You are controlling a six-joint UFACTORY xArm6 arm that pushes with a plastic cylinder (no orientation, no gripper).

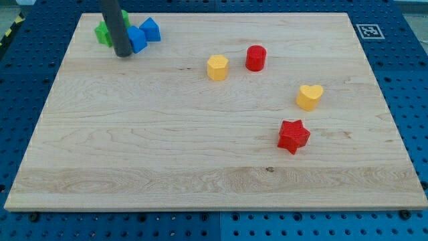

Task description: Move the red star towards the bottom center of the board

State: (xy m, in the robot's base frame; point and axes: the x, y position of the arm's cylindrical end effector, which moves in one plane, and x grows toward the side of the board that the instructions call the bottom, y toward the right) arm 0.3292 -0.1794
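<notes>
Red star lay right of the surface's middle, just below the yellow heart, not yet at the bottom centre. My tip stood well apart from the star, touching the blue blocks; no gripper existed, so nothing was held.

The dark rod runs off the picture's top edge, so its upper part is cut off. It covers much of the green block, whose shape cannot be made out, and part of the blue block just right of it, shape also unclear.
</notes>
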